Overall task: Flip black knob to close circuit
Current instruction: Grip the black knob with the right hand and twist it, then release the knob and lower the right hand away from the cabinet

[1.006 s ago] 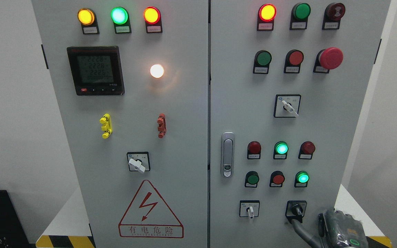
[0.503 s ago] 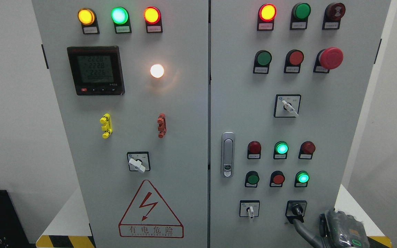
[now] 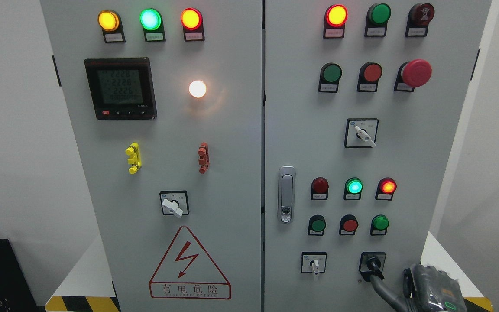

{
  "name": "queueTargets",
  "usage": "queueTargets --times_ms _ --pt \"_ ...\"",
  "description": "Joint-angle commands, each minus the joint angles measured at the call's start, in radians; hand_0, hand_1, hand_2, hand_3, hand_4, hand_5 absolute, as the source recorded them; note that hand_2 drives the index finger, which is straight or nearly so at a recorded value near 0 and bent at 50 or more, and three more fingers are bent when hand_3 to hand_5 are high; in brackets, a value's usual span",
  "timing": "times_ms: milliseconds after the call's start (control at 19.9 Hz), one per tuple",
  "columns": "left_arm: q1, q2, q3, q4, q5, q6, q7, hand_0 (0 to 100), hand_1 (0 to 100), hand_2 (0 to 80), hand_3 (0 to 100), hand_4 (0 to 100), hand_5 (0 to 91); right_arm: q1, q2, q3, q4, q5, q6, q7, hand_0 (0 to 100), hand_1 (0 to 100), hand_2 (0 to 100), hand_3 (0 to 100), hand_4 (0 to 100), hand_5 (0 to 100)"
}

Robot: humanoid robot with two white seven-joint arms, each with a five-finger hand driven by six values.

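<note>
Black knob (image 3: 373, 263) sits low on the right door of the grey cabinet (image 3: 301, 143), in the bottom row, right of the white selector switch (image 3: 314, 264). You see its handle pointing down and to the right. Your right hand (image 3: 422, 290) comes in at the lower right corner, wrapped in clear plastic, and one grey finger (image 3: 381, 288) stretches up and to the left so that its tip meets the lower end of the knob's handle. Whether it presses the handle or only touches it, you cannot tell, and nothing is grasped; the other fingers are mostly cut off by the picture's edge, so how far they curl is not clear.

Above the knob you have two rows of three. In the upper row the red lamp (image 3: 387, 186) at the right glows, the green lamp (image 3: 354, 186) in the middle glows, and the red one at the left is dark. In the row below, the green button (image 3: 380, 223) at the right is dark.

On the left door the meter display (image 3: 120, 89) shows lit digits, and the white lamp (image 3: 197, 89) beside it shines. Your left arm does not show.
</note>
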Motion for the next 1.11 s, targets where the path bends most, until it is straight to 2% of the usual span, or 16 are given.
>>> queueTargets --times_ms 0,151,302,352,402,453,553,804,955,1056 --pt "0.001 0.0 0.0 0.001 0.0 0.001 -0.001 12 56 0.0 0 0 0.0 0.0 -0.001 -0.032 0.003 -0.002 0.001 -0.004 0 5 90 100 88 92" --pt "0.001 0.0 0.0 0.001 0.0 0.001 -0.001 12 56 0.0 0 0 0.0 0.009 -0.001 -0.021 0.0 -0.002 0.001 -0.007 0 5 90 100 88 92" --pt "0.001 0.0 0.0 0.001 0.0 0.001 -0.001 12 56 0.0 0 0 0.0 0.03 0.002 -0.003 -0.003 -0.005 -0.002 -0.041 0 9 90 100 88 92" --pt "0.001 0.0 0.0 0.001 0.0 0.001 -0.001 12 56 0.0 0 0 0.0 0.041 0.015 0.018 -0.003 -0.007 -0.002 -0.054 0 10 90 100 88 92" --pt "0.001 0.0 0.0 0.001 0.0 0.001 -0.001 12 56 0.0 0 0 0.0 0.055 0.05 0.04 -0.003 -0.007 -0.003 -0.073 0 10 90 100 88 92" --pt "-0.001 0.0 0.0 0.001 0.0 0.001 -0.002 12 56 0.0 0 0 0.0 0.069 0.08 0.046 -0.004 -0.007 -0.006 -0.084 0 10 90 100 88 92" --pt "0.001 0.0 0.0 0.001 0.0 0.001 -0.001 12 56 0.0 0 0 0.0 0.087 0.111 0.049 -0.003 -0.005 -0.011 -0.091 0 10 90 100 88 93" --pt "-0.001 0.0 0.0 -0.001 0.0 0.001 -0.001 12 56 0.0 0 0 0.0 0.092 0.124 0.037 -0.01 -0.01 -0.016 -0.101 0 9 89 100 88 93" --pt "-0.001 0.0 0.0 0.001 0.0 0.001 -0.001 12 56 0.0 0 0 0.0 0.104 0.156 0.026 -0.067 -0.152 -0.045 -0.104 0 9 87 100 88 92" --pt "0.001 0.0 0.0 0.001 0.0 0.001 -0.001 12 56 0.0 0 0 0.0 0.156 0.166 -0.018 -0.148 -0.302 -0.08 -0.113 0 9 76 99 83 83"
